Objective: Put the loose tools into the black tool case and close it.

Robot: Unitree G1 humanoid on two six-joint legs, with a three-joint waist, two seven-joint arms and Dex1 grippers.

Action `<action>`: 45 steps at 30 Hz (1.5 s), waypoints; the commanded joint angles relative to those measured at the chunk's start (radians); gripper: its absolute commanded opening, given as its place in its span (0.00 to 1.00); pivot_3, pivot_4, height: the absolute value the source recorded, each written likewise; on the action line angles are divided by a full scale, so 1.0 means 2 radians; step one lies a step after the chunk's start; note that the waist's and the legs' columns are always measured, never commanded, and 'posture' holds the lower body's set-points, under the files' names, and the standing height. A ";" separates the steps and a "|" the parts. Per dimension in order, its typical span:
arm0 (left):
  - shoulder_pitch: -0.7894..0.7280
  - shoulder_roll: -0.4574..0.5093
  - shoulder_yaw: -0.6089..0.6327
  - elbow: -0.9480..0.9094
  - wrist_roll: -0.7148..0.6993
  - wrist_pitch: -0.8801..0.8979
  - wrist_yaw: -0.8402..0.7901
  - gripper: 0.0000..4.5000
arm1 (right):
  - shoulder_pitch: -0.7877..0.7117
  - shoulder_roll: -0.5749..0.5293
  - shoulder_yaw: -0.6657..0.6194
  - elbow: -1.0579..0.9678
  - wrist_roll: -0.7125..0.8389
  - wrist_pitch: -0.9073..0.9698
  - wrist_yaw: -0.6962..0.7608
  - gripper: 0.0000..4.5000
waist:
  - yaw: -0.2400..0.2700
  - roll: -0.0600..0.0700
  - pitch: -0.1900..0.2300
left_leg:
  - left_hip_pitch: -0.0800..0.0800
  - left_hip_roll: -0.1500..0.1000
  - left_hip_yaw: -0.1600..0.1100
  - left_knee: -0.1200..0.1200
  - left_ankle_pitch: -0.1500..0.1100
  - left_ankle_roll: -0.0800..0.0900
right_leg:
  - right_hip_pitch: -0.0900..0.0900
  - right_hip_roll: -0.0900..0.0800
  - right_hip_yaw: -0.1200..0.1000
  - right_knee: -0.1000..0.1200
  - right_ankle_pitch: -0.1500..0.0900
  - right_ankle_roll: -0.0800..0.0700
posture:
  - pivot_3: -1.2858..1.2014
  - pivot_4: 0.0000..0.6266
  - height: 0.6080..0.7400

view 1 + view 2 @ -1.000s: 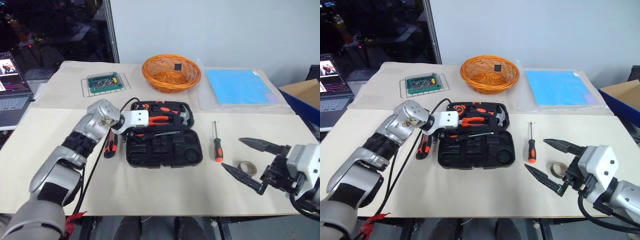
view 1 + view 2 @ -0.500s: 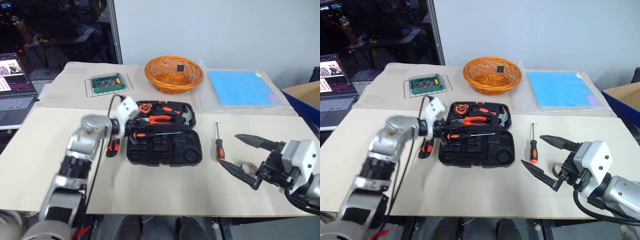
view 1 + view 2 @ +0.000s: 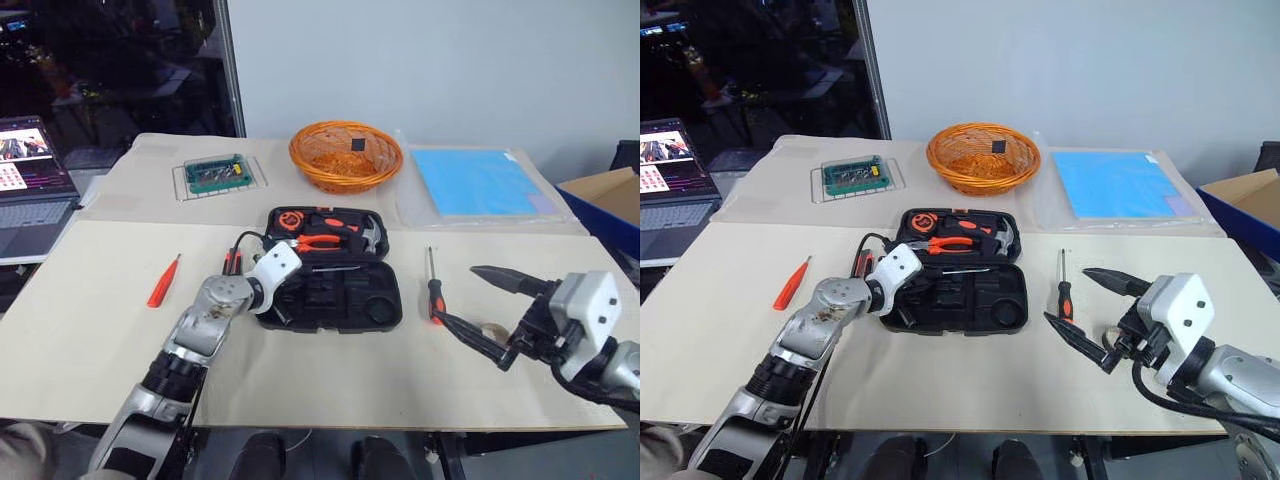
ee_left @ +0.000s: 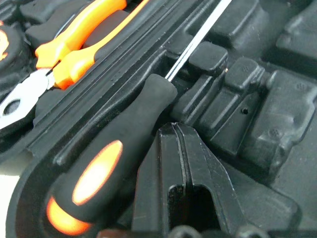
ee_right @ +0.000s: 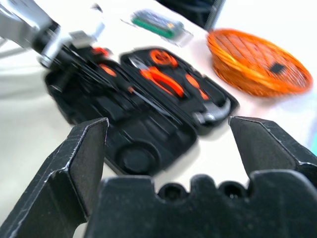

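Now left tool [image 4: 174, 130] closed over case [image 3: 345, 305]; right tool [image 3: 478, 300] agape

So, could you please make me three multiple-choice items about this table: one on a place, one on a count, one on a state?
1. Where does the small all-orange screwdriver lie?
A. inside the black tool case
B. on the table, to the left of the case
C. on the table, to the right of the case

2. How many screwdrivers lie on the table outside the case?
A. one
B. two
C. four

3. In what state is the case?
A. open, lid laid flat
B. closed and latched
C. standing on its edge

Key: 1 B, it lies on the bare table left of the case. 2 B, the all-orange one and the black-and-orange-handled screwdriver right of the case. 3 A, both halves show their moulded slots.
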 commanded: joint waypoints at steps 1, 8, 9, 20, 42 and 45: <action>-0.006 -0.013 0.034 0.015 -0.033 -0.013 -0.007 0.01 | -0.006 0.006 -0.013 -0.017 0.008 0.013 -0.023 1.00 | 0.000 0.000 0.000 | 0.000 0.000 0.000 0.000 0.000 0.000 | 0.000 0.000 0.000 0.000 0.000 0.000 | 0.52 0.24 1.00; -0.014 -0.076 0.151 -0.062 -0.181 0.072 0.013 0.01 | 0.003 0.016 -0.031 -0.035 0.040 0.019 -0.030 1.00 | 0.000 -0.001 0.001 | -0.005 0.000 -0.001 0.000 0.001 0.003 | -0.003 0.000 0.000 0.000 0.001 0.002 | 0.52 0.24 1.00; -0.015 -0.080 0.146 -0.056 -0.173 0.072 0.030 0.01 | 0.002 0.019 -0.032 -0.037 0.043 0.019 -0.034 1.00 | 0.000 -0.001 0.001 | -0.005 0.000 -0.001 0.000 0.001 0.003 | -0.003 0.000 0.000 0.000 0.001 0.002 | 0.52 0.24 1.00; 0.003 -0.077 0.009 0.034 -0.037 0.032 0.093 0.01 | 0.015 0.012 -0.058 -0.046 0.053 0.025 -0.035 1.00 | 0.002 -0.001 0.001 | -0.005 -0.001 -0.001 0.000 0.001 0.004 | -0.002 0.000 0.000 -0.002 0.000 0.001 | 0.52 0.24 1.00; -0.008 0.052 0.104 -0.173 -0.316 0.080 -0.193 0.64 | -0.159 -0.029 0.090 0.087 0.024 0.334 -0.212 1.00 | -0.010 0.001 0.001 | -0.009 0.000 -0.001 -0.002 0.000 0.004 | -0.005 0.000 0.000 -0.007 0.003 -0.003 | 0.52 0.24 1.00; 0.002 0.095 0.096 -0.210 -0.323 0.092 -0.214 0.86 | -0.225 -0.003 0.123 0.143 0.016 0.369 -0.226 1.00 | -0.011 0.001 0.002 | -0.009 0.000 -0.001 -0.001 0.000 0.004 | -0.006 0.001 0.000 -0.007 0.003 -0.003 | 0.52 0.24 1.00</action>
